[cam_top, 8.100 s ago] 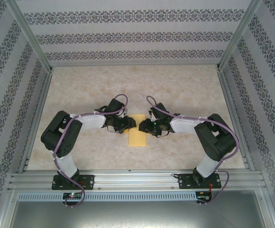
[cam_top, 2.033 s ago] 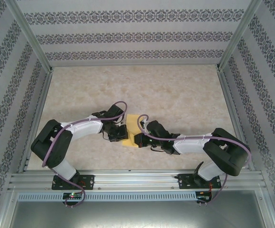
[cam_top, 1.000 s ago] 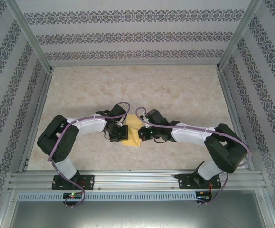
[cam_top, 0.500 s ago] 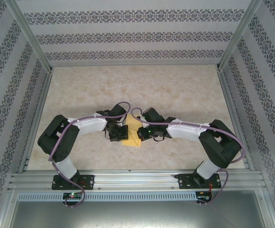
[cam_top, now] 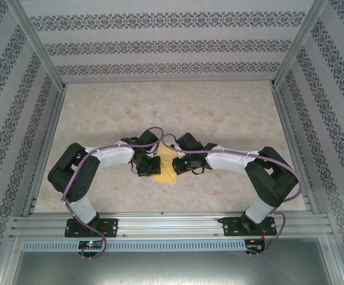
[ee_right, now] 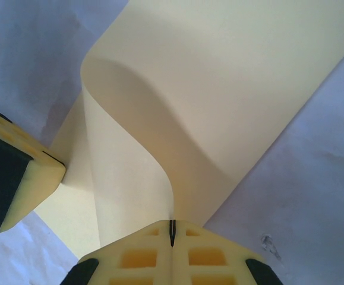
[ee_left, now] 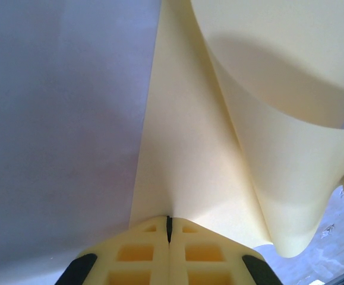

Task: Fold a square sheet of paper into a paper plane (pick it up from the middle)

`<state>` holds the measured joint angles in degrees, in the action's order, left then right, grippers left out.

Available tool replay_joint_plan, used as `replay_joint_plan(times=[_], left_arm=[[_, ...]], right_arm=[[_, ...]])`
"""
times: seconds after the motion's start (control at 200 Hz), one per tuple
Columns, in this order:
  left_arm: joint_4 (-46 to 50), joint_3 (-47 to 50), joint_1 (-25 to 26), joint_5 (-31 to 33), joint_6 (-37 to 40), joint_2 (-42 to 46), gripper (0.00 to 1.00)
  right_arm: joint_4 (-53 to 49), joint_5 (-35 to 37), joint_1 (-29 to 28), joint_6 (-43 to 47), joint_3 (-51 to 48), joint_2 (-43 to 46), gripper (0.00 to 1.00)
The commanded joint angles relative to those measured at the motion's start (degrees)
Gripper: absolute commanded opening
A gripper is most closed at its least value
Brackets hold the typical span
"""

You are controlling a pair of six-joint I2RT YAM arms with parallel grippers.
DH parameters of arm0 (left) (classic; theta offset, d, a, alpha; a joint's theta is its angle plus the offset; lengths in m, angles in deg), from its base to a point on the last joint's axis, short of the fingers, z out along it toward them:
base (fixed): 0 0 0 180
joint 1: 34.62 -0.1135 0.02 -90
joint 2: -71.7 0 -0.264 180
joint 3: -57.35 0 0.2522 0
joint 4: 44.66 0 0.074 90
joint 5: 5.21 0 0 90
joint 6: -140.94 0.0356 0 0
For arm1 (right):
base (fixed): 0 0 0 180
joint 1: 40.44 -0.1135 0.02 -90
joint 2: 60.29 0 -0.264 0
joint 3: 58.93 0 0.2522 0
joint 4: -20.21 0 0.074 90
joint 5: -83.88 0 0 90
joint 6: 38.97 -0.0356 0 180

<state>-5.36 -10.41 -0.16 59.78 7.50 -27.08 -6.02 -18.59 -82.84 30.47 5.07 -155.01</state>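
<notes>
The yellow sheet of paper (cam_top: 167,172) sits between my two wrists at the table's middle, folded narrow and bowed upward. My left gripper (cam_top: 155,167) is shut on its left edge. In the left wrist view the paper (ee_left: 189,154) runs up from the shut left gripper (ee_left: 169,221) and curls over at the upper right. My right gripper (cam_top: 176,164) is shut on the opposite edge. In the right wrist view the paper (ee_right: 231,77) rises in a curve out of the shut right gripper (ee_right: 172,225), and the left gripper's fingers (ee_right: 23,172) pinch it at the left.
The beige marbled table (cam_top: 219,113) is open behind and to both sides of the arms. Patterned walls and metal posts (cam_top: 41,47) enclose it, and a metal rail (cam_top: 172,224) runs along the near edge by the arm bases.
The right arm has drawn its elbow in and its gripper has shifted slightly toward the near edge, still on the paper. The left arm has moved toward the near edge and shut its gripper. The paper has bowed more.
</notes>
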Motion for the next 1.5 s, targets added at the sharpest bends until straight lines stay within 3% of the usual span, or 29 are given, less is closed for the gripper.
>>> replay_joint_plan(times=[0.0,1.494], left_arm=[[2.4,-0.7,0.6,1.5,1.4,-2.2,0.04],[3.8,-1.4,0.7,1.8,2.2,-2.9,0.02]], right_arm=[[-1.3,1.5,0.7,1.5,1.7,-1.0,0.03],[-4.5,2.5,1.4,4.1,5.6,-5.4,0.04]])
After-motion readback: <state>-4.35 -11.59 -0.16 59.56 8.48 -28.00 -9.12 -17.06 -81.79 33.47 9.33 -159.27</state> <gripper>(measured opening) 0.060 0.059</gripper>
